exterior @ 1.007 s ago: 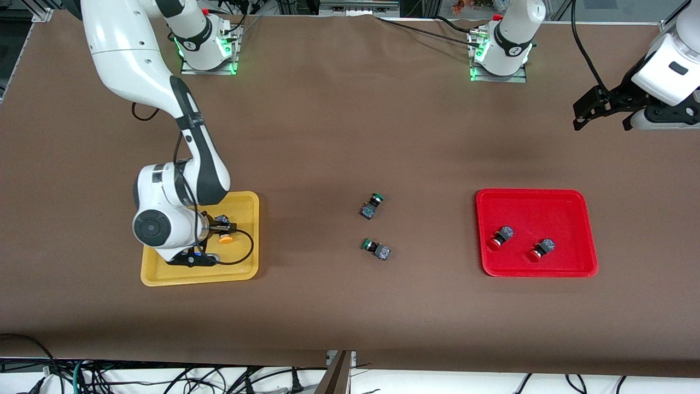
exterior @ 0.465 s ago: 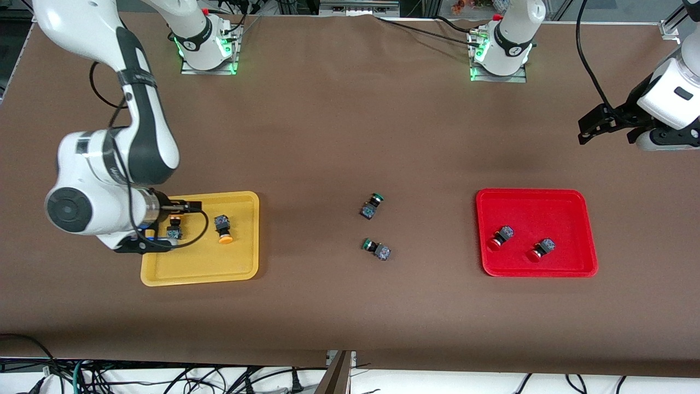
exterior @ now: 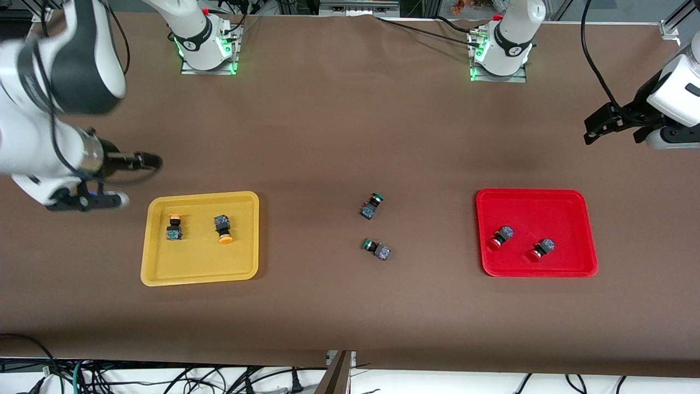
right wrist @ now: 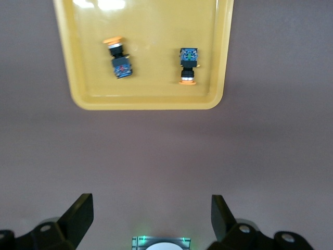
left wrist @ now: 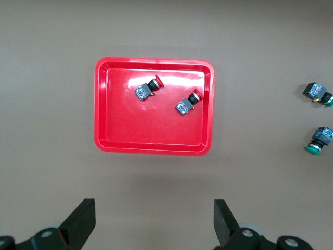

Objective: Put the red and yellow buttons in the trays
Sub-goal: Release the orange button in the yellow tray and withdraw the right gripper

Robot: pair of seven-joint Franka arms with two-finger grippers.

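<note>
The yellow tray (exterior: pixel 202 265) holds two yellow-capped buttons (exterior: pixel 174 227) (exterior: pixel 222 229) lying on their sides. The red tray (exterior: pixel 536 208) holds two red-capped buttons (exterior: pixel 500 237) (exterior: pixel 540 249). My right gripper (exterior: pixel 82 203) is open and empty, raised over bare table beside the yellow tray at the right arm's end. Its wrist view shows the open gripper (right wrist: pixel 151 224), the tray (right wrist: pixel 156 31) and both buttons (right wrist: pixel 118 56) (right wrist: pixel 188 65). My left gripper (exterior: pixel 664 139) is open and empty, high over the table's left-arm end. Its wrist view shows the open gripper (left wrist: pixel 154 224), the red tray (left wrist: pixel 156 130) and the red buttons (left wrist: pixel 148 88) (left wrist: pixel 188 102).
Two green-capped buttons (exterior: pixel 372 205) (exterior: pixel 376 249) lie on the brown table between the trays; they also show in the left wrist view (left wrist: pixel 318 94) (left wrist: pixel 318 141). The arm bases (exterior: pixel 205 41) (exterior: pixel 500 49) stand along the table's edge farthest from the front camera.
My right gripper has left the yellow tray and risen toward the right arm's end of the table. A second yellow button now lies uncovered in the tray. My left gripper drifted slightly.
</note>
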